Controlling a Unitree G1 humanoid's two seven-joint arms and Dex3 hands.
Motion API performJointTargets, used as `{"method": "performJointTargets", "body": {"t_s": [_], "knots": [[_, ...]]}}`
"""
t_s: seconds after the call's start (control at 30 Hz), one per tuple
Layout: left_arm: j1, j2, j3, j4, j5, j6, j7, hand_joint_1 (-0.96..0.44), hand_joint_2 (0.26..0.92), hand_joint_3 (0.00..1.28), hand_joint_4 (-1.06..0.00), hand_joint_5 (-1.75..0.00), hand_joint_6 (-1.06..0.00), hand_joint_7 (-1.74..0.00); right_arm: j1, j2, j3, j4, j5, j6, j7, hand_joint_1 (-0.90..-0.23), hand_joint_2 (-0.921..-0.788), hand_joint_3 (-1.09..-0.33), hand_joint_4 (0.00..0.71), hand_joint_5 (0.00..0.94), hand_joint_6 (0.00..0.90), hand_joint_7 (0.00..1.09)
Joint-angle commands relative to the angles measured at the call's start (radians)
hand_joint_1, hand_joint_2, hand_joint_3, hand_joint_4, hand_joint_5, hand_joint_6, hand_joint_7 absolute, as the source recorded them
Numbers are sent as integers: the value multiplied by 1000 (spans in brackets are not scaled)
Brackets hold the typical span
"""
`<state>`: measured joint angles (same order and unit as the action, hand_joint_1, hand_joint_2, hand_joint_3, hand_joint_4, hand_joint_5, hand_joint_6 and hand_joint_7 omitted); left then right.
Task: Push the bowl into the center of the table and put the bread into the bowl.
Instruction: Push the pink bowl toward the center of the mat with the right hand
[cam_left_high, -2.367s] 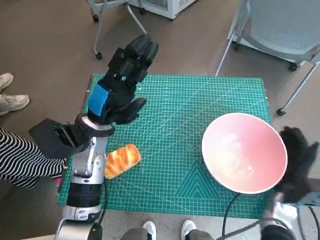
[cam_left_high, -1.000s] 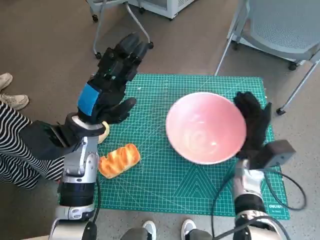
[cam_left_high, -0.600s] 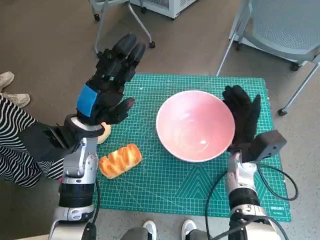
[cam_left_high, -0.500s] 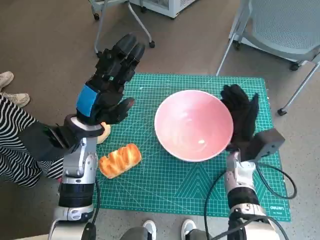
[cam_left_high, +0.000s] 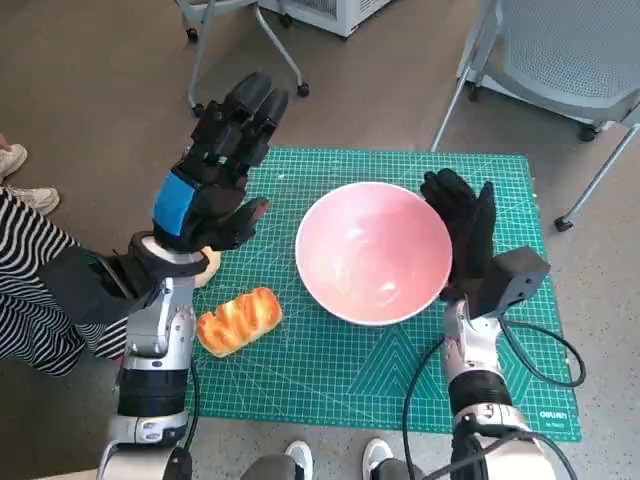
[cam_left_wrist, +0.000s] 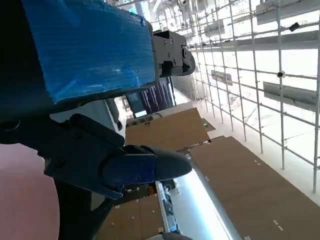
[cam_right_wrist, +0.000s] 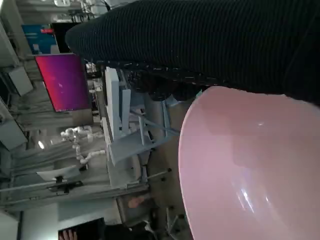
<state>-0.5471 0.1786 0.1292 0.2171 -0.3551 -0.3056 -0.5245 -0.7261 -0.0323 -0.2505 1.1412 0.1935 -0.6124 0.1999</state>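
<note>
Bowl (cam_left_high: 372, 253) sits mid-mat because the right hand (cam_left_high: 463, 233), flat and grasping nothing, presses its 3 o'clock rim. Bread (cam_left_high: 238, 319) lies at 8 o'clock; the left hand (cam_left_high: 216, 170) hovers released, fingers spread

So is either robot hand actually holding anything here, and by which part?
Nothing is held. The right robot hand rests flat against the pink bowl's right rim, pushing rather than gripping. The left robot hand hovers open, above the bread.
</note>
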Motion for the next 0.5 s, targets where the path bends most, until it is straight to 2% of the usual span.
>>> {"method": "performJointTargets", "body": {"t_s": [0.03,0.2,0.5], "knots": [[10,-6,-4,-18,8,-4,9,-719,921,430,-20,-45,1,-360,19,-19,-1,-14,-1,22,15,-541,-921,-951,168,7,87,466],[15,-10,-11,-31,9,2,14,-719,921,431,-24,-44,1,-362,34,-44,-7,-91,2,17,9,-571,-921,-938,161,2,90,468],[12,-24,-26,-44,11,19,28,-716,921,435,-30,-43,1,-363,95,-60,13,-382,-3,14,3,-623,-921,-888,169,5,99,491]]}}
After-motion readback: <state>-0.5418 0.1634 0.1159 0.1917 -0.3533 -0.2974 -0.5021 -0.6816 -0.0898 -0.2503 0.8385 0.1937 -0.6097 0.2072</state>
